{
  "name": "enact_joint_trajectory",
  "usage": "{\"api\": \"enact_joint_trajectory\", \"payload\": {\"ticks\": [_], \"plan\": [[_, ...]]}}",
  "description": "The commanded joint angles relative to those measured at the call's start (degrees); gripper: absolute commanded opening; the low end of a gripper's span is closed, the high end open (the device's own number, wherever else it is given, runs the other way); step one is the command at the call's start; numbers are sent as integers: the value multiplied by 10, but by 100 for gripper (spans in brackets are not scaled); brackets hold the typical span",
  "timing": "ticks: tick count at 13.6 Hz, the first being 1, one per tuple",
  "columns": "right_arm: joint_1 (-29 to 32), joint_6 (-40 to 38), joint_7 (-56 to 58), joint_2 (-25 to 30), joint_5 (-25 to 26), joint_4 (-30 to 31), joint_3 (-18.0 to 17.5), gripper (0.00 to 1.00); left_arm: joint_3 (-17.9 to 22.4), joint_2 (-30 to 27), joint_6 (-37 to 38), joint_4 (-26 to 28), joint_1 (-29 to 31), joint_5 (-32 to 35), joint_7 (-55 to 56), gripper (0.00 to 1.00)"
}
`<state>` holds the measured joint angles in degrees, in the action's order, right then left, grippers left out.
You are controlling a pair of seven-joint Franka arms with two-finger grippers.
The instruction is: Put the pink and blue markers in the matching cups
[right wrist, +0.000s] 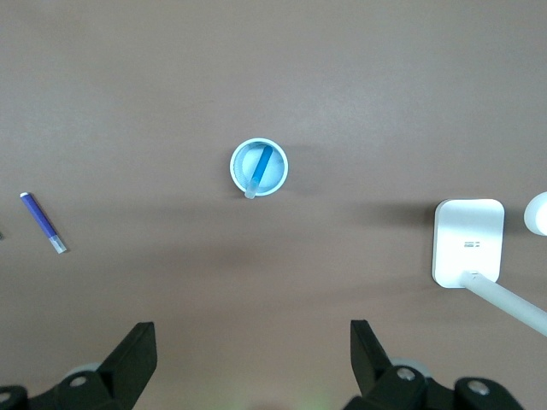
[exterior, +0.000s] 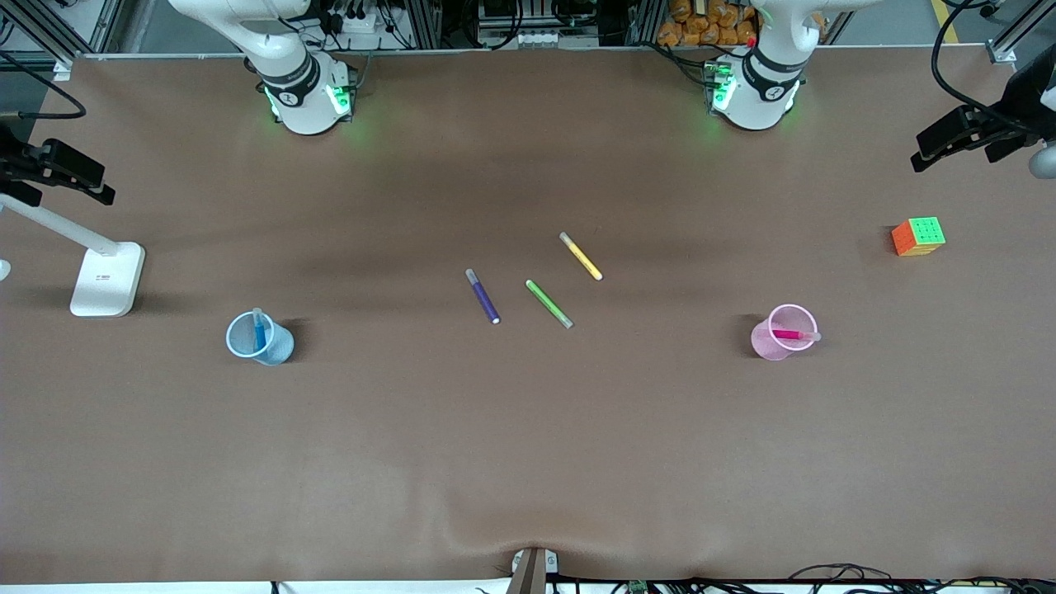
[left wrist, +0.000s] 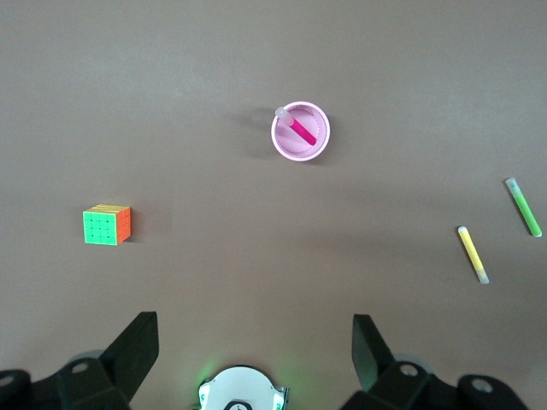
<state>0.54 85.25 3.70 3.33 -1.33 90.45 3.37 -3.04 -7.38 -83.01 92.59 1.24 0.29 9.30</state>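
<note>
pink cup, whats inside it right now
The pink cup holds the pink marker, leaning with its pale end poking over the rim. Nothing else shows inside; the marker's lower tip and much of the cup bottom around it are visible.

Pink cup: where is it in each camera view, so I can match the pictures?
Front view: the pink cup stands toward the left arm's end of the table, with the pink marker in it.
Left wrist view: pink cup in the upper middle of the picture, marker inside.
Right wrist view: not in it.
Shared landmark: the colour cube shows in the front and left wrist views.
</note>
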Motion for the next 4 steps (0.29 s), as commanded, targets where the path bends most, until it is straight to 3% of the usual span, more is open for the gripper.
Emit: {"api": "enact_joint_trajectory", "payload": {"ticks": [1,4], "plan": [[3,-4,3,4,-2,-4,-2,100,0,13,4,-21,-3,2,-9,100],[4,-4,3,4,-2,-4,-2,100,0,13,4,-23,-1,2,-10,100]]}}
